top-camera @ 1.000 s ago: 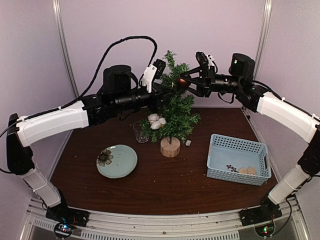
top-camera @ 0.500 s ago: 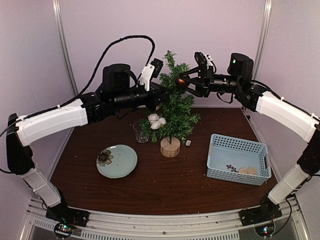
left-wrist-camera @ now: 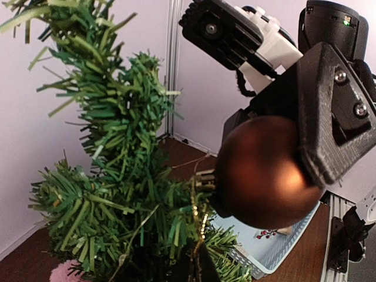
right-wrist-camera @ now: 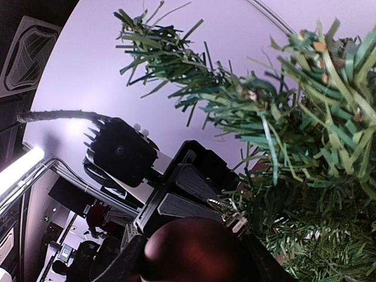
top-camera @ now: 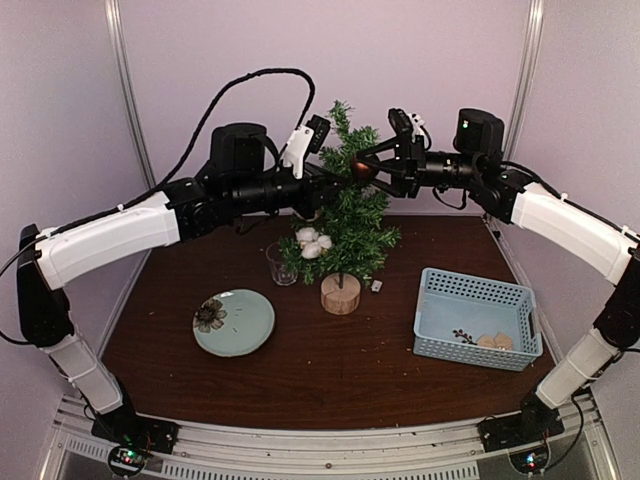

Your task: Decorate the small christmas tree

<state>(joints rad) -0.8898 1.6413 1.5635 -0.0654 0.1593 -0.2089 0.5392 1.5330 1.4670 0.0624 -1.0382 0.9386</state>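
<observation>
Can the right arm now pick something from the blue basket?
Probably not yet: the right gripper is holding the brown bauble at the small christmas tree. The blue basket itself lies uncovered.

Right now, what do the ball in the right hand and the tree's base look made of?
The ball looks like plastic or thin glass, satin brown: smooth, with a soft sheen. The tree's base looks like bare light wood: pale tan, shaped like a cut log slice.
</observation>
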